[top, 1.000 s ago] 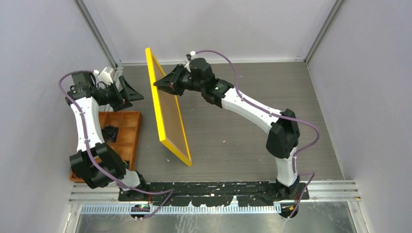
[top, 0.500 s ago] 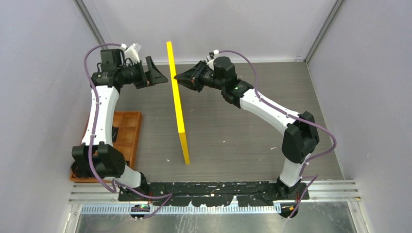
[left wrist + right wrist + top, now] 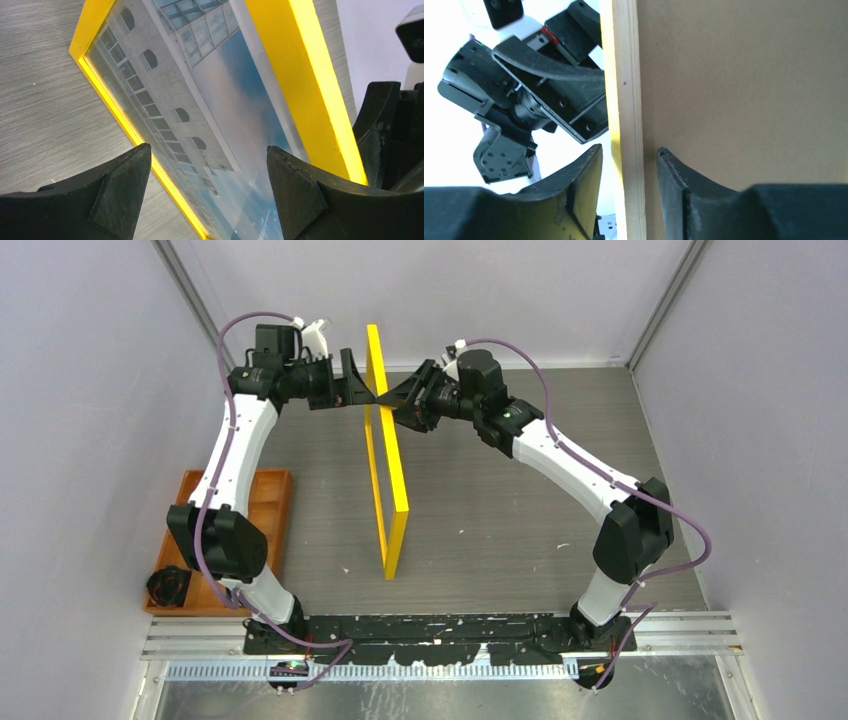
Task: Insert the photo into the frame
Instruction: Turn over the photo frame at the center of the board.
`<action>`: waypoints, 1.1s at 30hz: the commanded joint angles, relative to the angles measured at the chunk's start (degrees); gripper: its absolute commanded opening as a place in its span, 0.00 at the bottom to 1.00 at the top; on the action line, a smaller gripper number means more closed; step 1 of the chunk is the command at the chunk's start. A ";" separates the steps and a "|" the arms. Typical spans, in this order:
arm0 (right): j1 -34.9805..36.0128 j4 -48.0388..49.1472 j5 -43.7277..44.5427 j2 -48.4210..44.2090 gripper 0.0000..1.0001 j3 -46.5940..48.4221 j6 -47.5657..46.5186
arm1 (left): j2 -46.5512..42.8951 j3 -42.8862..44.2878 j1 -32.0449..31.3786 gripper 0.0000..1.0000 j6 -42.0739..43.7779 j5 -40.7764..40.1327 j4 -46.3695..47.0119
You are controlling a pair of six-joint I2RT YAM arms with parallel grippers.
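Note:
The yellow frame (image 3: pixel 386 470) stands on edge in the middle of the table, nearly upright. In the left wrist view its yellow front (image 3: pixel 300 75) fills the picture, and the photo (image 3: pixel 210 100) of a white building against blue sky sits behind the pane. My left gripper (image 3: pixel 358 388) (image 3: pixel 207 147) is open wide, close against that front face. My right gripper (image 3: pixel 395 400) (image 3: pixel 629 149) straddles the frame's light wood edge (image 3: pixel 626 100). One finger lies on the brown backing board (image 3: pixel 744 90), and a gap shows between the other finger and the edge.
An orange compartment tray (image 3: pixel 268 502) lies at the left, beside my left arm's base, with a small black object (image 3: pixel 170 585) at its near corner. Grey walls close in the table on three sides. My left wrist (image 3: pixel 524 100) sits just beyond the frame's edge.
The frame has swung from leaning left to nearly upright and shifted right. My left arm has reached across to its front face. My right jaws have widened off the frame's edge.

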 commanded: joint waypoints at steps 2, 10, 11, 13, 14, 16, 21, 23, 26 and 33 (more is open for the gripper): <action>-0.45 -10.64 -2.04 -3.66 0.54 5.55 -7.40 | 1.00 3.16 -0.77 0.86 1.52 -2.40 -0.39; -0.98 -37.37 5.31 -1.65 0.46 17.79 -25.51 | 1.55 1.71 -0.69 0.87 7.90 -4.93 -6.50; -1.06 -39.52 6.41 -1.56 0.43 18.24 -27.01 | 1.61 1.39 -0.58 0.88 9.00 -5.26 -7.48; -1.34 -41.93 8.09 -1.95 0.38 17.61 -29.38 | 1.26 -0.36 0.21 0.88 10.37 -5.54 -7.88; -1.46 -42.35 8.52 -2.27 0.36 16.92 -30.00 | 1.04 -1.42 0.66 0.88 10.89 -5.47 -7.93; -2.02 -42.33 9.22 -3.12 0.33 14.87 -30.79 | 0.91 -3.04 1.41 0.88 12.27 -5.51 -8.53; -3.94 -40.11 8.84 -5.28 0.27 9.04 -30.78 | 0.73 -8.37 3.86 0.88 17.13 -6.59 -9.14; -4.74 -39.43 8.89 -6.24 0.24 6.83 -30.90 | 1.01 -10.24 4.89 0.88 19.70 -7.71 -9.62; -5.86 -38.78 9.25 -8.12 0.22 3.51 -31.51 | 1.80 -12.75 5.91 0.88 23.89 -10.94 -10.08; -8.71 -32.95 9.54 -14.09 0.13 -11.39 -32.22 | 2.32 -20.28 6.07 0.88 28.91 -18.66 -5.93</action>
